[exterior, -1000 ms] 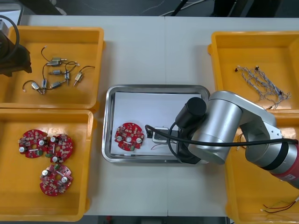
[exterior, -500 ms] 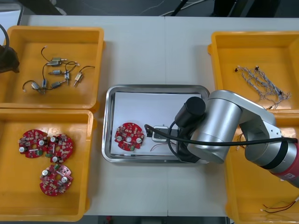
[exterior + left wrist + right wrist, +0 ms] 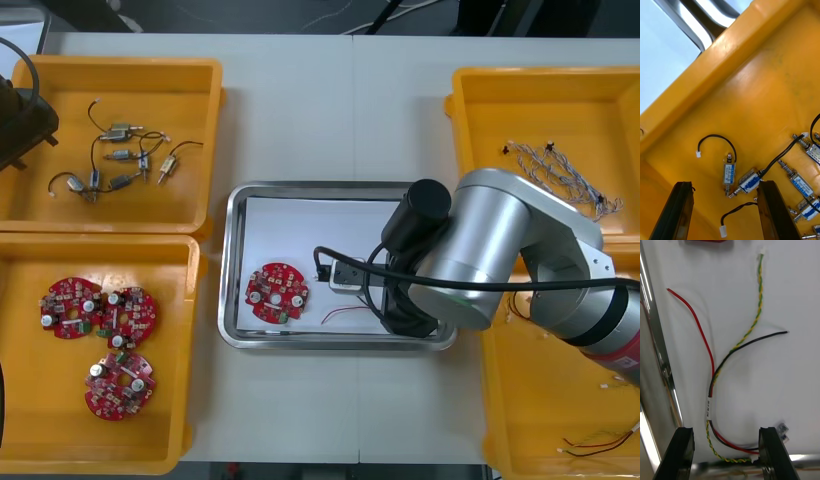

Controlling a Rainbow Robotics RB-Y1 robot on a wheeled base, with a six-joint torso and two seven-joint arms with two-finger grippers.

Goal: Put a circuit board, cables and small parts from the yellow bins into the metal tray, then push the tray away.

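Observation:
The metal tray (image 3: 238,262), white inside, holds one round red circuit board (image 3: 276,293) and a red and yellow cable (image 3: 342,316). My right arm (image 3: 490,260) hangs over the tray's right part. In the right wrist view my right gripper (image 3: 727,454) stands open just above the tray. The cable (image 3: 711,390), with red, black and yellow strands, lies loose on the white floor and runs between the fingers (image 3: 683,452). My left gripper (image 3: 725,214) is open over small metal parts (image 3: 729,174) with black leads in the far left bin (image 3: 752,93).
The far left bin (image 3: 110,75) holds the small metal parts (image 3: 120,155). The near left bin (image 3: 30,440) has three more boards (image 3: 100,330). Twisted blue and white cables (image 3: 560,175) lie far right, red and yellow cables (image 3: 600,440) near right. The left arm (image 3: 20,120) shows at the left edge.
My right gripper has opened and let the cable go onto the tray floor; the right arm shifted slightly toward the far side. The left arm moved a little over its bin.

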